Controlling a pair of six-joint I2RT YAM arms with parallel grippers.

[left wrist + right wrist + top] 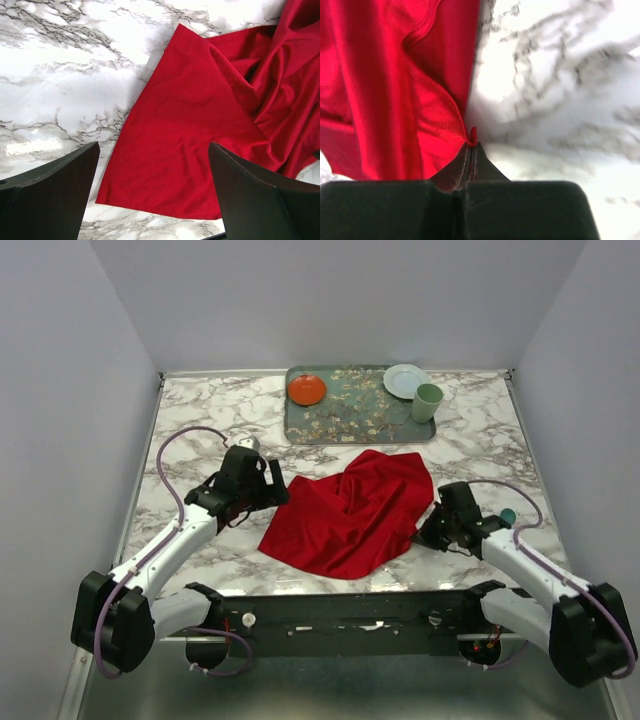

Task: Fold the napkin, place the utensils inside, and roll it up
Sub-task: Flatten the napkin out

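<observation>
The red napkin (352, 512) lies crumpled on the marble table, flat at its left part and bunched toward the right. My left gripper (272, 490) is open, hovering above the napkin's left corner (165, 165), one finger on each side of that corner in the left wrist view. My right gripper (428, 530) is shut on the napkin's right edge; a small fold of red cloth (473, 134) sticks out between the closed fingertips. The utensils are not visible in any view.
A floral tray (352, 416) stands at the back centre with a small orange-red plate (306, 390) on it. A white plate (404, 380) and a pale green cup (427, 402) sit at its right end. Grey walls enclose the table.
</observation>
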